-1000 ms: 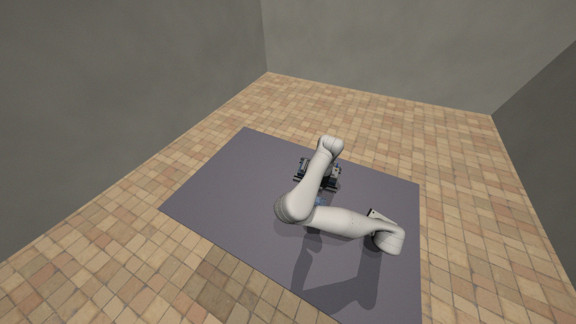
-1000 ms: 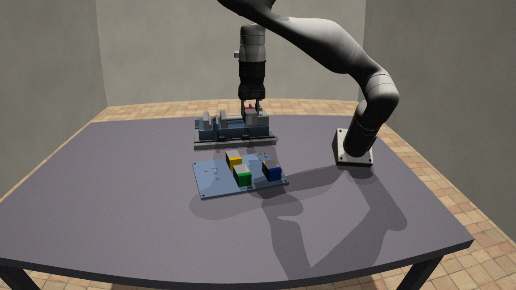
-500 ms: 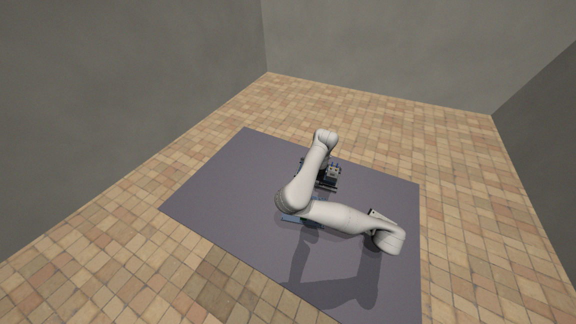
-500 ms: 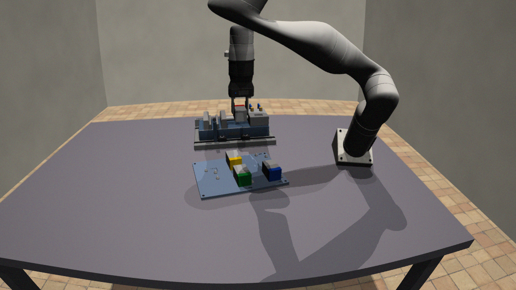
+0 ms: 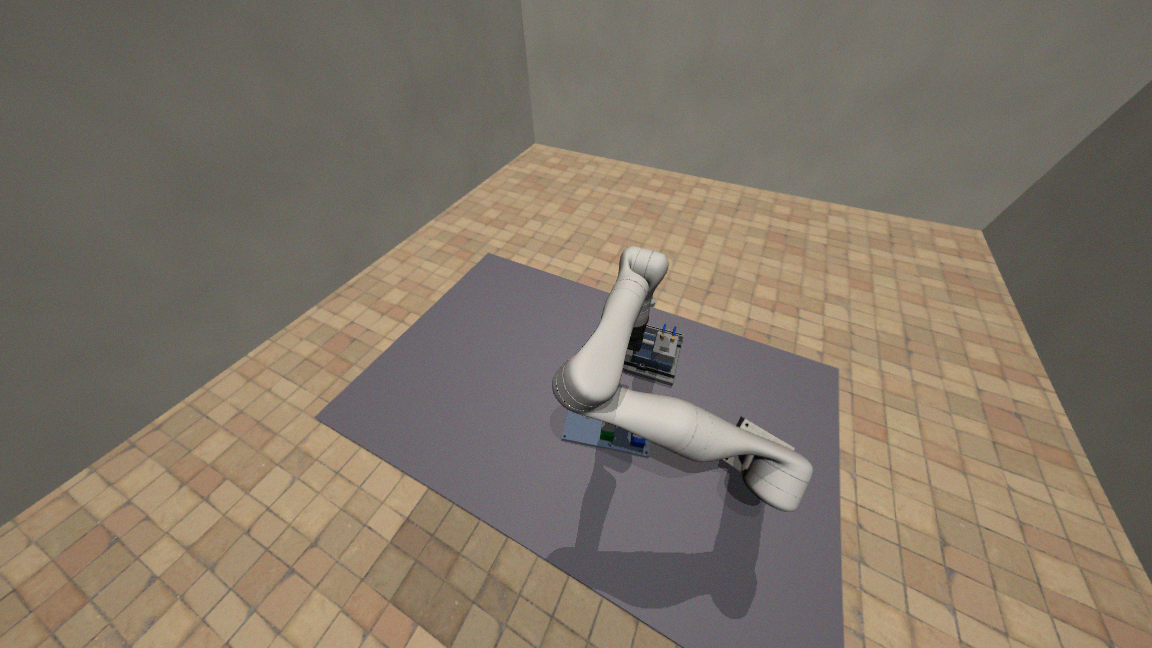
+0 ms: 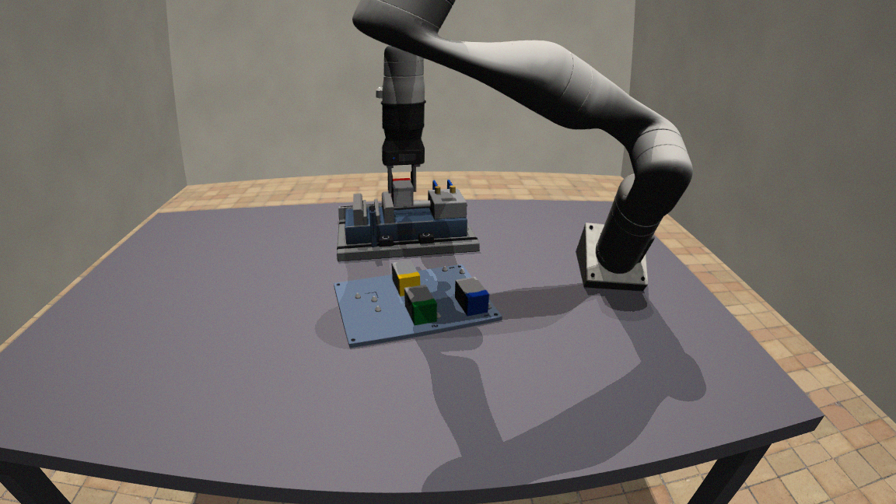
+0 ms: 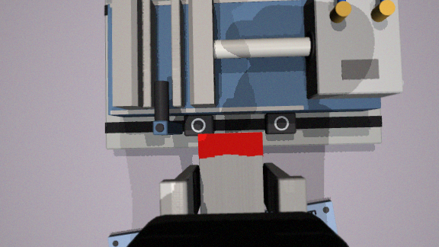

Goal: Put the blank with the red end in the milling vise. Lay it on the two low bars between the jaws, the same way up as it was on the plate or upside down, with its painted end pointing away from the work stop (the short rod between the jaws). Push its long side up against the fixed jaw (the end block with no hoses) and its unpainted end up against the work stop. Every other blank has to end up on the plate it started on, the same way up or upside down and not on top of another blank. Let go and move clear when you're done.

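My gripper (image 7: 231, 181) (image 6: 400, 175) is shut on the grey blank with the red end (image 7: 231, 187) (image 6: 401, 194). I hold it level, just above the near edge of the milling vise (image 7: 267, 84) (image 6: 407, 229) (image 5: 656, 354), with the red end pointing toward the vise. In the wrist view the fixed jaw (image 7: 123, 53) (image 6: 358, 210) is at the left. The block with hoses (image 7: 354, 49) (image 6: 448, 203) is at the right. The dark work stop (image 7: 161, 99) stands between the jaws, left of the blank. In the top view the arm hides my gripper.
The blue plate (image 6: 373, 309) (image 5: 581, 431) lies in front of the vise. On it lie a yellow-ended blank (image 6: 406, 278), a green-ended blank (image 6: 421, 305) (image 5: 606, 435) and a blue-ended blank (image 6: 471, 295) (image 5: 636, 440). The arm's base (image 6: 614, 263) stands to the right.
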Action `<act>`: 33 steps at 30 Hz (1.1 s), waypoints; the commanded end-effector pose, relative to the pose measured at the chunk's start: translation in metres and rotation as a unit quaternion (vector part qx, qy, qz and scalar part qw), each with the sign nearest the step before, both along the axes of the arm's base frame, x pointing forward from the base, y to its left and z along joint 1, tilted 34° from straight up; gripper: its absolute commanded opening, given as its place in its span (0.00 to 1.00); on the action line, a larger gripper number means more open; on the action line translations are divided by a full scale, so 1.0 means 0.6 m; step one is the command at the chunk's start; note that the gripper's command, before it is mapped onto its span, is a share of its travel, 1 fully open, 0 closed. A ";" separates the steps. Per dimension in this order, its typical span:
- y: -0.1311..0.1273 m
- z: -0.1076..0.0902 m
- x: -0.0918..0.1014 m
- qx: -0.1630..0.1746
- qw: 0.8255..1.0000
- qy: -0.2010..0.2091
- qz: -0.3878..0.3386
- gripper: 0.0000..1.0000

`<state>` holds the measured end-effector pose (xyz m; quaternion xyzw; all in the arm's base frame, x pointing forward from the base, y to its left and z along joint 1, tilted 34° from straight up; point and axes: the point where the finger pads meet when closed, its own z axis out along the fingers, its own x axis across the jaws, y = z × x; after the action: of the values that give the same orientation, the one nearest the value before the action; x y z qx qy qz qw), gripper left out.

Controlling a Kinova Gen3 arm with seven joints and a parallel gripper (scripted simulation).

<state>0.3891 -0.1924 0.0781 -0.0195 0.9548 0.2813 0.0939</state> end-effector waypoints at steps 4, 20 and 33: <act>-0.016 -0.007 0.009 -0.001 1.000 0.001 -0.001 0.00; -0.074 -0.040 0.050 -0.002 1.000 0.004 -0.003 0.00; -0.131 -0.072 0.093 -0.002 1.000 0.004 -0.002 0.00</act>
<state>0.4459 -0.2596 0.0430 -0.0198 0.9550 0.2805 0.0944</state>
